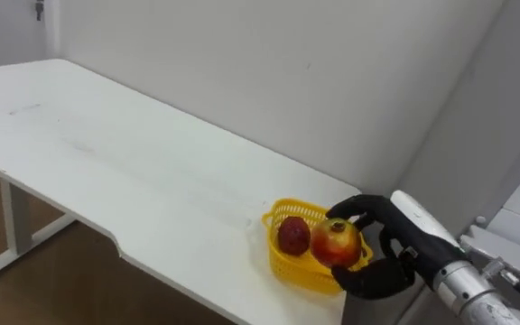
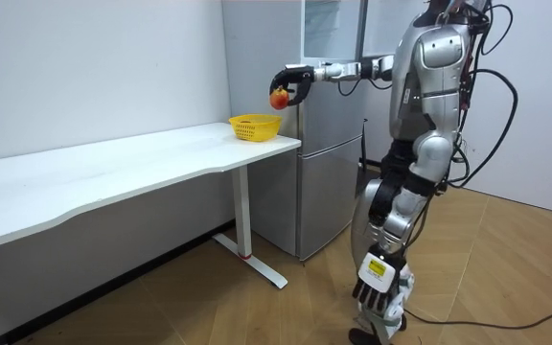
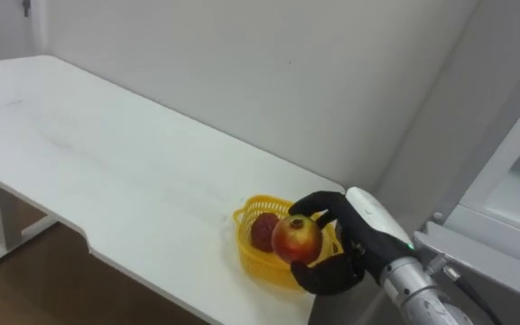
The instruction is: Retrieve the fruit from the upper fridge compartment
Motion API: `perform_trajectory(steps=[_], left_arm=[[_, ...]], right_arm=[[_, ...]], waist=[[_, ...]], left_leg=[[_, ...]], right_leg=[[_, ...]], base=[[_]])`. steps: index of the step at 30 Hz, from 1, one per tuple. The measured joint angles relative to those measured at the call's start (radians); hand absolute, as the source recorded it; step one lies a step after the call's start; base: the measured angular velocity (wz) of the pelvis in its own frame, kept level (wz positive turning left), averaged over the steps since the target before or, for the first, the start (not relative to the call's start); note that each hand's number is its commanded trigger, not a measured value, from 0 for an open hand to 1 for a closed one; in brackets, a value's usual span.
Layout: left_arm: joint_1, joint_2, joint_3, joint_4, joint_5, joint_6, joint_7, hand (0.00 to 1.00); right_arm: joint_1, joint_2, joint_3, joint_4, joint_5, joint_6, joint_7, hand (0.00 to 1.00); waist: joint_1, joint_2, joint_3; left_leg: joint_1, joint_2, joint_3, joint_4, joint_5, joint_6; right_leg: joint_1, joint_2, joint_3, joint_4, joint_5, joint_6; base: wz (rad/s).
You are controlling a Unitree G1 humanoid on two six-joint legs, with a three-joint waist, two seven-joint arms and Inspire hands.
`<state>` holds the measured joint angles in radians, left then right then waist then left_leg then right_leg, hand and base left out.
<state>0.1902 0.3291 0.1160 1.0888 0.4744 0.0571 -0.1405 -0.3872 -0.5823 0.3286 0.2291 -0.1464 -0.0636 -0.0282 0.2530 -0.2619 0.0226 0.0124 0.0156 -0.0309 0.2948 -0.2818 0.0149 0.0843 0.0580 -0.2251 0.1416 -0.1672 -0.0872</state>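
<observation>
Where the right arm reaches: out level from the shoulder, nearly straight, away from the fridge [image 2: 329,125] and toward the end of the bench [image 1: 106,153].
Right robot hand [image 1: 391,239]: black, turned on its side, thumb below and fingers arched over the top, closed round the pomegranate [image 1: 336,244] in a firm cupping grip.
Left robot hand [image 2: 374,295]: hangs low beside the leg in the room view, idle; it is fully open.
Robot's stance: upright on the floor just beside the fridge, with the bench end within the right arm's reach.
Pomegranate's place: inside the right robot hand's curl, held in the air; the room view shows it clear above the basket [image 1: 301,271] rim.
Pomegranate's look: round, red with paler yellow-orange patches, smooth and a little shiny, a small crown at the top.
Basket: yellow plastic lattice, standing on the bench corner directly under and just ahead of the robot hand.
Dark red fruit [image 1: 293,236]: lies in the basket, just beyond the robot hand's fingertips, smaller and duller than the pomegranate.
Count: one pomegranate in the hand, one dark red fruit, one basket, one bench, one fridge.
</observation>
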Motion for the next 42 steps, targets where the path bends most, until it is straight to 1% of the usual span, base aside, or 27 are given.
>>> perform_trajectory(steps=[2, 5, 9, 11, 14, 20, 26, 28, 29, 30, 31, 33, 37, 38, 40, 42], left_arm=[[0.0, 0.006, 0.0, -0.004, 0.0, 0.005, 0.0, 0.0], [0.007, 0.014, -0.001, -0.015, 0.0, 0.01, -0.003, 0.0], [0.024, 0.014, 0.0, -0.068, 0.0, 0.013, -0.005, 0.0], [0.025, 0.015, -0.001, -0.078, 0.0, 0.017, -0.005, 0.0], [0.031, 0.016, -0.001, -0.09, 0.0, 0.02, -0.005, 0.0], [0.037, 0.016, -0.001, -0.091, 0.0, 0.025, -0.007, 0.0], [0.044, 0.03, -0.002, -0.089, 0.0, 0.027, -0.015, 0.0], [0.051, 0.035, -0.003, -0.088, 0.0, 0.029, -0.019, 0.0], [0.051, 0.037, -0.003, -0.088, 0.0, 0.031, -0.019, 0.0], [0.052, 0.039, -0.003, -0.088, -0.001, 0.032, -0.019, 0.0], [0.054, 0.041, -0.003, -0.088, -0.001, 0.033, -0.019, 0.0], [0.056, 0.045, -0.008, -0.089, -0.003, 0.046, -0.019, 0.0], [0.086, 0.046, -0.009, -0.09, -0.004, 0.053, -0.017, 0.0], [0.092, 0.046, -0.01, -0.09, -0.004, 0.058, -0.017, 0.0], [0.094, 0.046, -0.013, -0.089, -0.004, 0.071, -0.019, 0.0], [0.097, 0.05, -0.013, -0.089, -0.007, 0.076, -0.019, 0.0]], right_arm=[[0.0, -0.011, -0.001, 0.0, 0.002, 0.0, -0.004, 1.0], [0.0, -0.016, -0.002, 0.013, 0.003, -0.001, -0.009, 1.0], [-0.002, -0.016, -0.002, 0.051, 0.002, -0.003, -0.024, 1.0], [-0.003, -0.016, -0.002, 0.07, 0.002, -0.01, -0.033, 1.0], [-0.004, -0.016, -0.002, 0.089, 0.002, -0.01, -0.049, 1.0], [-0.008, -0.016, -0.002, 0.113, 0.002, -0.01, -0.072, 1.0], [-0.008, -0.016, -0.001, 0.127, 0.002, -0.009, -0.089, 1.0], [-0.008, -0.016, -0.001, 0.133, 0.003, -0.009, -0.094, 1.0], [-0.01, -0.016, -0.001, 0.144, 0.003, -0.01, -0.097, 1.0], [-0.021, -0.016, 0.002, 0.161, 0.003, -0.008, -0.101, 1.0], [-0.028, -0.016, 0.002, 0.171, 0.003, -0.007, -0.102, 1.0], [-0.042, -0.016, 0.003, 0.208, 0.019, 0.004, -0.121, 1.0], [-0.047, -0.023, 0.003, 0.23, 0.067, 0.027, -0.152, 1.0], [-0.051, -0.03, 0.003, 0.234, 0.068, 0.033, -0.161, 1.0], [-0.067, -0.03, 0.004, 0.247, 0.067, 0.041, -0.172, 1.0], [-0.074, -0.03, 0.004, 0.26, 0.067, 0.043, -0.181, 1.0]], waist=[[0.001, 0.0, -0.0001], [0.0, 0.001, -0.0006], [0.0, 0.0, -0.0018], [0.0, -0.001, -0.0025], [0.001, -0.003, -0.0039], [0.001, -0.004, -0.0048], [0.006, -0.005, -0.005], [0.006, -0.01, -0.009], [0.006, -0.01, -0.0084], [0.009, -0.013, -0.0101], [0.011, -0.014, -0.0097], [0.026, -0.023, -0.0103], [0.029, -0.033, -0.0127], [0.029, -0.036, -0.0124], [0.029, -0.037, -0.0112], [0.031, -0.038, -0.0106]], left_leg=[[-0.004, 0.0, -0.002, 0.008, -0.005, 0.002], [-0.002, 0.001, -0.004, 0.015, -0.01, 0.006], [-0.002, -0.003, -0.017, 0.017, -0.011, 0.009], [-0.001, -0.006, -0.026, 0.017, -0.011, 0.01], [0.005, -0.007, -0.034, 0.015, -0.011, 0.011], [0.009, -0.008, -0.049, 0.015, -0.011, 0.011], [0.015, -0.009, -0.055, 0.012, -0.011, 0.011], [0.015, -0.011, -0.057, 0.011, -0.011, 0.011], [0.014, -0.011, -0.058, 0.011, -0.011, 0.011], [0.015, -0.012, -0.059, 0.009, -0.011, 0.011], [0.016, -0.012, -0.059, 0.007, -0.011, 0.012], [0.015, -0.013, -0.059, 0.006, -0.01, 0.013], [0.005, -0.013, -0.056, 0.009, -0.01, 0.013], [-0.004, -0.013, -0.056, 0.012, -0.01, 0.013], [-0.013, -0.013, -0.056, 0.014, -0.01, 0.013], [-0.024, -0.013, -0.057, 0.018, -0.01, 0.012]], right_leg=[[0.0, 0.0, -0.001, 0.003, -0.001, 0.002], [0.001, -0.001, 0.001, 0.012, -0.001, 0.007], [0.006, -0.003, 0.007, 0.012, 0.002, 0.013], [0.009, -0.004, 0.006, 0.012, 0.002, 0.014], [0.016, -0.004, 0.006, 0.012, 0.003, 0.014], [0.025, -0.004, 0.006, 0.011, 0.002, 0.015], [0.031, -0.004, 0.017, 0.011, 0.001, 0.018], [0.031, -0.004, 0.02, 0.011, 0.001, 0.018], [0.031, -0.004, 0.021, 0.011, 0.001, 0.018], [0.031, -0.004, 0.022, 0.011, 0.001, 0.018], [0.031, -0.005, 0.022, 0.011, 0.001, 0.018], [0.03, -0.004, 0.023, 0.011, 0.0, 0.018], [0.023, -0.004, 0.025, 0.014, 0.0, 0.019], [0.016, -0.004, 0.025, 0.014, 0.0, 0.019], [0.009, -0.004, 0.027, 0.012, 0.0, 0.019], [0.002, -0.005, 0.027, 0.012, 0.0, 0.019]], base=[[0.06], [0.05], [0.1], [0.11], [0.1], [0.09], [0.02], [0.02], [0.03], [0.0], [0.0], [0.0], [0.1], [0.0], [0.0], [0.04]])
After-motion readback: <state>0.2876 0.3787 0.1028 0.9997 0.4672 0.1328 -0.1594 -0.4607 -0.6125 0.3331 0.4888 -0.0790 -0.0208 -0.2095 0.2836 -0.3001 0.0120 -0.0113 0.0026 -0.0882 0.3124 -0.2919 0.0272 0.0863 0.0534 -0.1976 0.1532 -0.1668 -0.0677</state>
